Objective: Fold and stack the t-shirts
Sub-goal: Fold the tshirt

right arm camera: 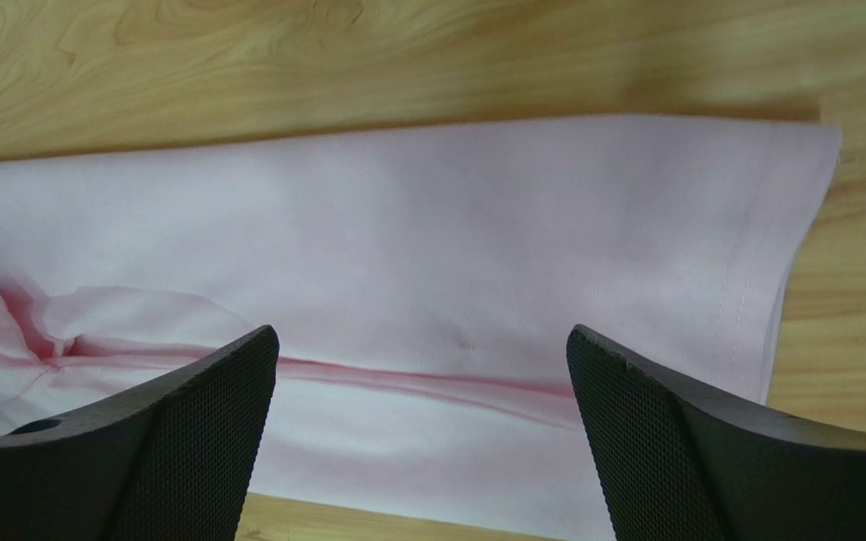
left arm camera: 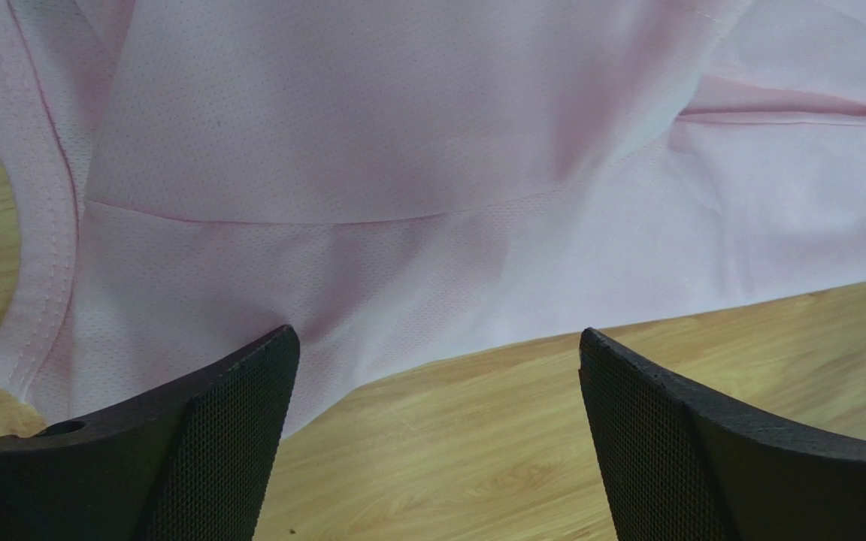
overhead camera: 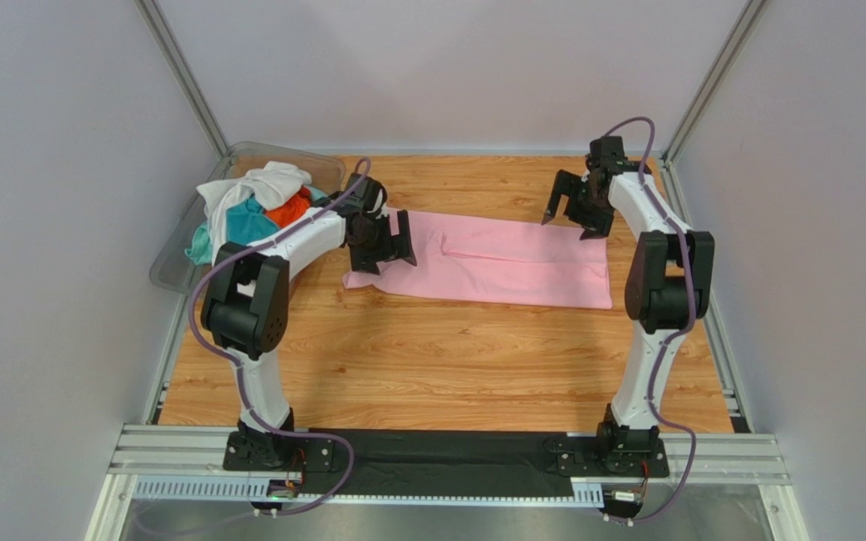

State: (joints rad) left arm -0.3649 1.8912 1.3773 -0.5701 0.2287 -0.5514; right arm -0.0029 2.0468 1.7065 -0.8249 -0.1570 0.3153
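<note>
Pink t-shirt (overhead camera: 494, 262) lies as a long folded strip on the table (overhead camera: 426, 361); the left gripper (overhead camera: 387, 250) and right gripper (overhead camera: 571, 216) hang over its ends, spread wide, holding nothing. Catching one layer only could drag the fold open.

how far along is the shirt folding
Done: the pink shirt lies folded into a long strip on the table. In hand: nothing; left fingers and right fingers stand open over its ends. Left: folding it shorter, then the white, teal and orange shirts heaped in the bin.
</note>
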